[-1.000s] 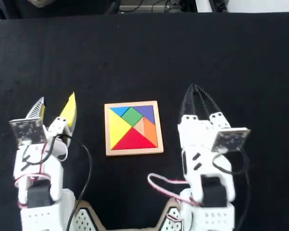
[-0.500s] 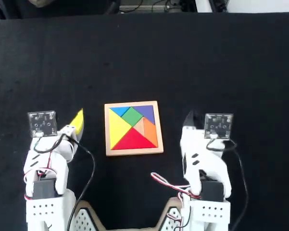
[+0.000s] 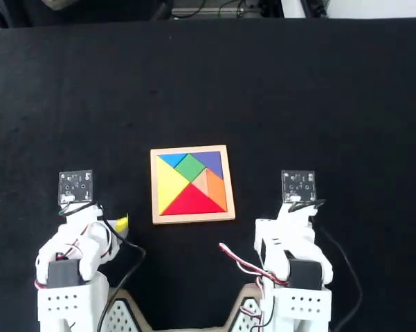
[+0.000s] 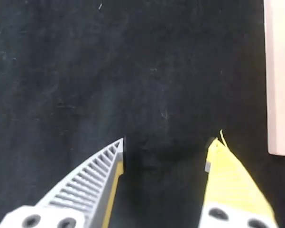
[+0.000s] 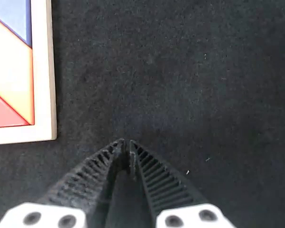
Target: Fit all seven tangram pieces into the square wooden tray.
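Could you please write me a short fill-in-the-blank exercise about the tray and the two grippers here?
1. The wooden tray holds ____ coloured pieces.
2. The large triangle along the tray's robot-side edge is ____.
3. The left gripper has its jaws ____.
4. The right gripper has its jaws ____.
Missing words: seven; red; open; shut.

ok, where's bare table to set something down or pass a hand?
Widest: the black table beyond the tray, on its far side. Narrower strips lie between tray and left gripper, tray and right gripper. Crowded by the arm bases.
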Tool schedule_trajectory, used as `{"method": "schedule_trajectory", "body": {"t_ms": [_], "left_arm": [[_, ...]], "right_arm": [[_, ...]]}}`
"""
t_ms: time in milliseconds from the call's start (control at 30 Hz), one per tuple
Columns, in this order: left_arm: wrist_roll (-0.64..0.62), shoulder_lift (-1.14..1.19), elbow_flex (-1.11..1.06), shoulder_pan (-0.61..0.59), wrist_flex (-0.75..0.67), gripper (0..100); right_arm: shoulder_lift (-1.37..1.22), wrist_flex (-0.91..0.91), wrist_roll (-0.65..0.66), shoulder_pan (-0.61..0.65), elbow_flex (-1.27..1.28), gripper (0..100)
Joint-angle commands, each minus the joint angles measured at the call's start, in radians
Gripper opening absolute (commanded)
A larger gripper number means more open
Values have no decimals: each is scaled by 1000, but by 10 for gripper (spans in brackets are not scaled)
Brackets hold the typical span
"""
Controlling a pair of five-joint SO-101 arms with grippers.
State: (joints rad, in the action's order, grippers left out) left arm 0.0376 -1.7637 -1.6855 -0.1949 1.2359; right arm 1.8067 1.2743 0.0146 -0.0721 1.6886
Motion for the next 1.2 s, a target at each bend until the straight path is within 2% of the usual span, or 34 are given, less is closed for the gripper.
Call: {"method": "schedule_trajectory", "body": {"t_ms": [0, 133, 433, 500, 600, 667, 733, 867, 1067, 1167], "left_arm": [[-2, -31, -15, -64, 25, 278], [-2, -31, -15, -114, 25, 278], [8, -31, -15, -111, 25, 273], [6, -31, -15, -111, 25, 215], [6, -31, -15, -110, 25, 25], [0, -31, -15, -110, 25, 62], [2, -31, -15, -108, 25, 30], [-3, -31, -15, -81, 25, 28], [-3, -31, -15, 45, 25, 30], [-3, -31, -15, -18, 25, 30]], "right_arm": [[36, 6, 9, -14, -2, 12], [36, 6, 9, -14, -2, 12], [35, 6, 11, -14, -2, 12], [35, 6, 11, -14, -2, 12], [35, 6, 11, -14, -2, 12], [35, 6, 11, -14, -2, 12], [35, 6, 11, -14, -2, 12], [35, 6, 11, -14, -2, 12], [35, 6, 11, -14, -2, 12], [35, 6, 11, -14, -2, 11]]}}
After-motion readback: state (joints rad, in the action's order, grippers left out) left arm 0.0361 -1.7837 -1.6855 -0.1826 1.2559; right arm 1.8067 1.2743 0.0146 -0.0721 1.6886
